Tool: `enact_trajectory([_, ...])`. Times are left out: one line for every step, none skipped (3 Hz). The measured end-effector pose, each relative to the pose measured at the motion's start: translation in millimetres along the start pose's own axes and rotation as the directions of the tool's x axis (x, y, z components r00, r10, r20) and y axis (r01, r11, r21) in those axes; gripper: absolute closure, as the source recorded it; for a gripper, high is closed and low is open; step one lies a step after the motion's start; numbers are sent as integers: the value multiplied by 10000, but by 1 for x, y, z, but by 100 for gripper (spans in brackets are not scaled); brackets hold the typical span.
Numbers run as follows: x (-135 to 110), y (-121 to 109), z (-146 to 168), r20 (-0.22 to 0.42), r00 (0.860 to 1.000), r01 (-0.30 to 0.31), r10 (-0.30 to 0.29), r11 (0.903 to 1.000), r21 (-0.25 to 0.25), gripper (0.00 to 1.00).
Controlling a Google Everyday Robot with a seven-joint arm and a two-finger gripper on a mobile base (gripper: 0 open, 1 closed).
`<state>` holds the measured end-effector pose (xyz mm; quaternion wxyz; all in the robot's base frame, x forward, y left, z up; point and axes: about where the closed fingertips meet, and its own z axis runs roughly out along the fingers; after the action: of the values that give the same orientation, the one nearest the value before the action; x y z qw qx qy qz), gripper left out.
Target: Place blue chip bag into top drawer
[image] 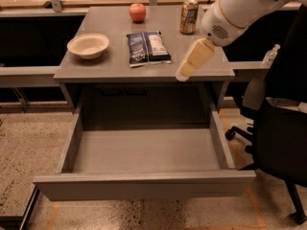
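The small, flat, dark navy-blue chip bag with a white label panel [147, 48] is lying flat on the grey desk top [110, 66], in the upper middle of the frame, and it is not in the drawer. Left of it a shallow cream bowl [88, 45] is sitting on the same surface. Behind it a red apple [137, 12] is resting near the back edge, and a gold drink can [189, 17] is standing upright to the bag's upper right.

The cream-coloured gripper [184, 74] is pointing down and left from the white arm [235, 8]. It is hanging right of the bag, apart from it, at the desk's front edge. Whether it is apart or together cannot be told.

In the lower half, the wide, shallow grey metal top drawer [144, 186] is standing pulled out. A black office chair [283, 128] is occupying the right edge.
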<state>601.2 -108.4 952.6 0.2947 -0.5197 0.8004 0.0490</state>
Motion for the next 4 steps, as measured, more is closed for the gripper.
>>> enact_trajectory([-29, -32, 34, 375, 9993, 51, -52, 10000, 12, 0])
enact_trajectory([-54, -67, 67, 1104, 9939, 36, -58, 9998, 198, 0])
enact_trajectory([-58, -75, 75, 1318, 9913, -91, 60, 9997, 233, 0])
enact_trajectory([-62, -77, 88, 1829, 9812, -637, 613, 9979, 73, 0])
